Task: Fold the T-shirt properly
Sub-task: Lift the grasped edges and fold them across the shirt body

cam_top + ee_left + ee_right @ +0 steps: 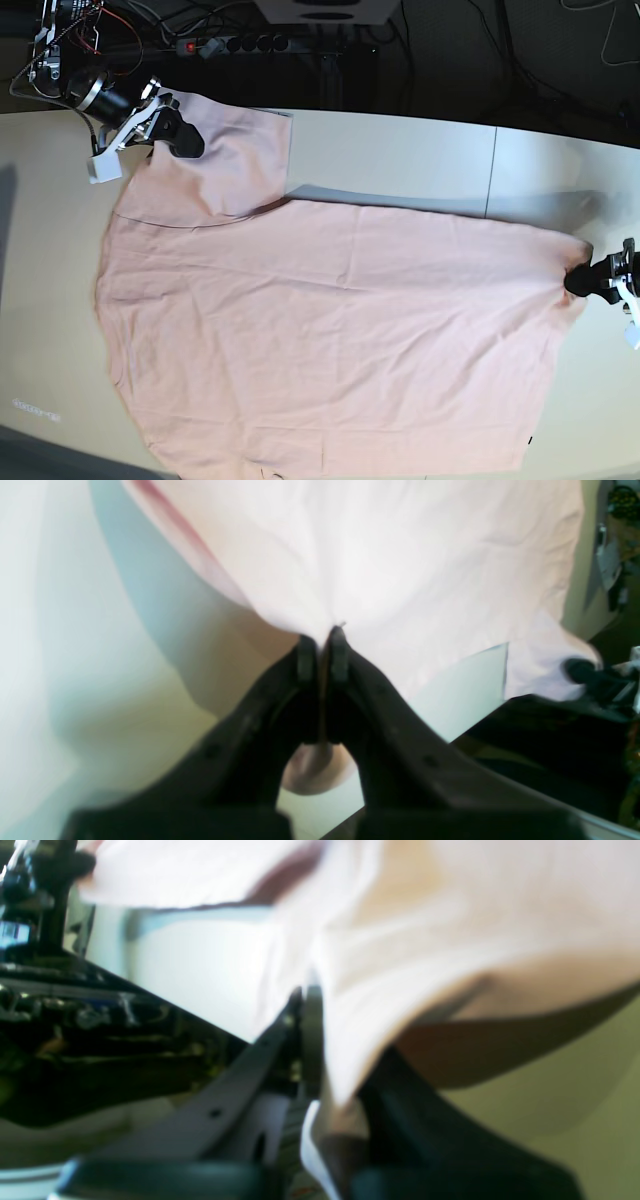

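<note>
Lying spread across the pale beige tabletop (400, 150) is the large pale pink cotton T-shirt (330, 330), showing its plain side, with no lettering or label readable anywhere on it in any view; faint pale marks sitting on the table near the shirt's lower left corner are too small to make out; the left gripper (580, 280), at the right of the base view, is pinching the shirt's pulled-out corner, and the left wrist view is showing its dark jaws pressed together on a gathered point of pink cloth (322, 630); the right gripper (185, 138), at the far left of the base view, is gripping the short sleeve's edge, its jaws closed on a fold of fabric (312, 1005) in the blurred right wrist view; the shirt is stretching between the two grippers, its top edge running slantwise from the raised sleeve down to the right corner; its near side is reaching the bottom of the picture; bare tabletop is lying open above the shirt toward the far edge, along the left side, and in a narrower strip at the right beyond the left gripper; a black power strip (240, 43) and cables are sitting behind the far edge.
</note>
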You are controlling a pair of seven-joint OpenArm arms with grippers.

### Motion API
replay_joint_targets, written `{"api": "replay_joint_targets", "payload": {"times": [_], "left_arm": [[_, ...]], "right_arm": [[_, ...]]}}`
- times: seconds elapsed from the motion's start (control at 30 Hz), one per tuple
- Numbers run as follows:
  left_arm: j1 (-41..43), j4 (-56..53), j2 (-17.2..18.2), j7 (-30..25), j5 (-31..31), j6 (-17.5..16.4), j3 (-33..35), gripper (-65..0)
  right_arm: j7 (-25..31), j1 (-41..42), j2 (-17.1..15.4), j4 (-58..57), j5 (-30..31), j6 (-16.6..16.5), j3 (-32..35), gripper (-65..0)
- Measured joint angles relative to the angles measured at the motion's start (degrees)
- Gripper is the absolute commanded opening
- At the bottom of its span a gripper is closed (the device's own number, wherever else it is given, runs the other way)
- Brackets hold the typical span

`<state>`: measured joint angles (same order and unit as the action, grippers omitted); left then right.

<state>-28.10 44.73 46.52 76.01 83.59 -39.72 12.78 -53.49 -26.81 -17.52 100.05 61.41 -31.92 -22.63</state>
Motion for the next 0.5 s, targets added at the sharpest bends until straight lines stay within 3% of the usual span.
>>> {"api": "replay_joint_targets", "payload": {"times": [0.13,0.5], "left_arm": [[-2.9,1.5,-0.2,0.8,0.1,0.0,0.0,-65.0],[-7.4,1.4,-0.1,2.2,0.0,0.0,0.0,-65.0]], "right_arm": [[-0.7,1.2,-3.4,3.1,-0.9,0.0,0.0,-65.0],[-0.8,16.2,-12.5,2.1,-1.5,0.0,0.3,-65.0]]}}
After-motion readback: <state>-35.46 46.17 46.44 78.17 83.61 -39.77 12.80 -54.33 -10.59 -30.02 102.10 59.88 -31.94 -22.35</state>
